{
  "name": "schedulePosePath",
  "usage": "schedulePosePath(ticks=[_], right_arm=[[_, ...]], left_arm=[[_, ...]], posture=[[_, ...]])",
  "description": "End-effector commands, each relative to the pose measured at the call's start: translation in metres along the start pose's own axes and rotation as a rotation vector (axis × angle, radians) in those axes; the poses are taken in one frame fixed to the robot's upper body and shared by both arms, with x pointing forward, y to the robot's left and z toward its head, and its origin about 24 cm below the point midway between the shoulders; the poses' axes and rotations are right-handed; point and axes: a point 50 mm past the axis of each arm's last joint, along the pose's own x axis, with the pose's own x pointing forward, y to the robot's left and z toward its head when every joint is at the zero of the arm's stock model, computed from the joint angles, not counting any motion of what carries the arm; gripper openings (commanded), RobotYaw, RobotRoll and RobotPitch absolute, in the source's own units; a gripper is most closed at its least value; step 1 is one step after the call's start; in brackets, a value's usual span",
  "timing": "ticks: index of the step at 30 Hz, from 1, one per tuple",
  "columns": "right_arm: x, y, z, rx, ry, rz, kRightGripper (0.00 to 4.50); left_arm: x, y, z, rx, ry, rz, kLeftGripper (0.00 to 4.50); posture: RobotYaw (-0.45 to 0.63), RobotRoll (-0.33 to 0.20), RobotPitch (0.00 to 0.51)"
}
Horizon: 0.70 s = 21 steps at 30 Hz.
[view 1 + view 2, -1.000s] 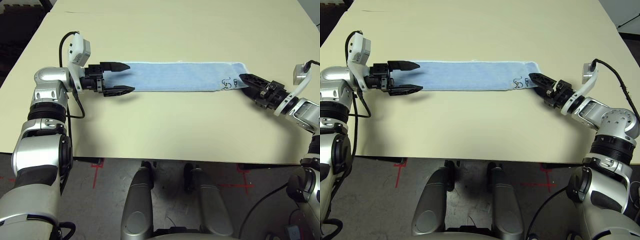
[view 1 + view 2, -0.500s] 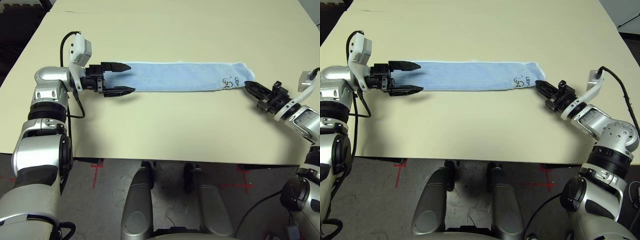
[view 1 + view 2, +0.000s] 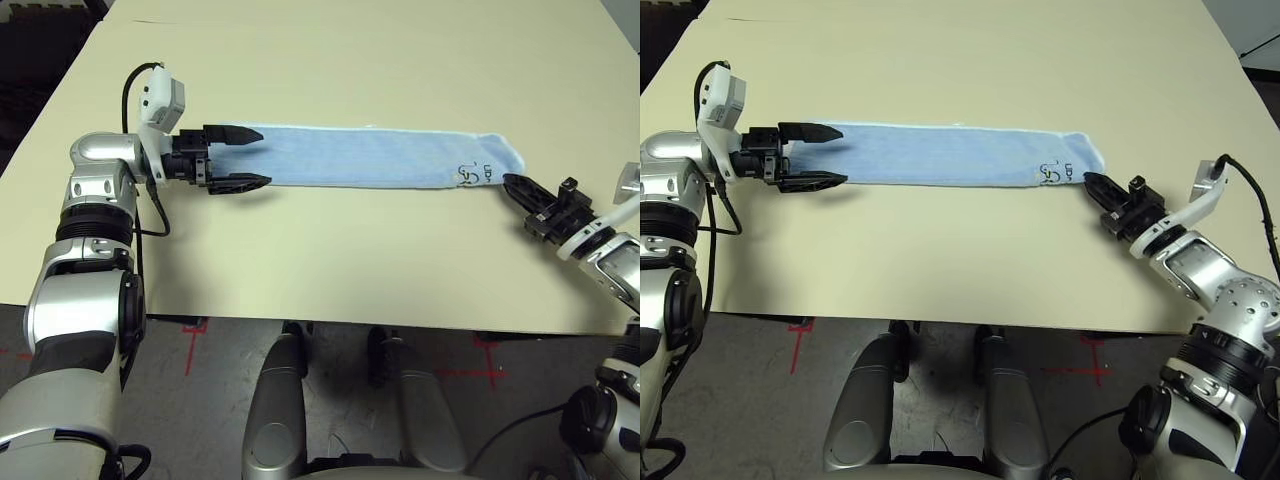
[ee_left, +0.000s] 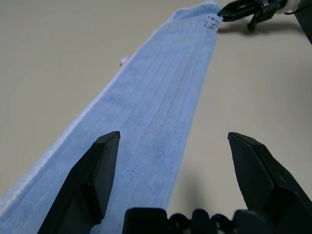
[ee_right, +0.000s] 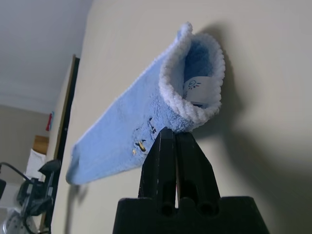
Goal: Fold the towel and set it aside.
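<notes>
From the head cameras, the towel is lying as a long folded strip across the table, the left gripper hanging with fingers apart over its left end while the right gripper is pinching the marked corner. The left wrist view is showing ribbed pale-blue terry running away between wide black fingers. In the right wrist view the fingers are closing together under the curled, white-edged end, so I would carry that corner level to the right, away from the left gripper, keeping the edges aligned.
</notes>
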Motion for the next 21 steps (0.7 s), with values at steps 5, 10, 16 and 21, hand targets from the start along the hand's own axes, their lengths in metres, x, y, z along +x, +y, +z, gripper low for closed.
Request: schedulePosePath(ticks=[5, 10, 16, 21], right_arm=[[-0.025, -0.01, 0.002, 0.01, -0.022, -0.093, 0.02], [-0.016, -0.007, 0.005, 0.003, -0.053, -0.085, 0.02], [-0.01, -0.004, 0.013, -0.035, -0.084, -0.056, 0.02], [-0.008, -0.006, 0.02, -0.073, -0.068, -0.028, 0.02]], left_arm=[[0.003, -0.003, -0.003, -0.013, -0.005, -0.014, 4.5], [0.004, -0.003, -0.002, -0.017, -0.007, -0.014, 4.5], [0.003, -0.003, -0.002, -0.018, -0.005, -0.014, 4.5], [0.003, -0.003, -0.002, -0.021, -0.005, -0.01, 4.5]], posture=[[-0.01, 0.0, 0.318], [0.0, 0.0, 0.317], [0.01, 0.0, 0.313], [0.01, 0.0, 0.307]])
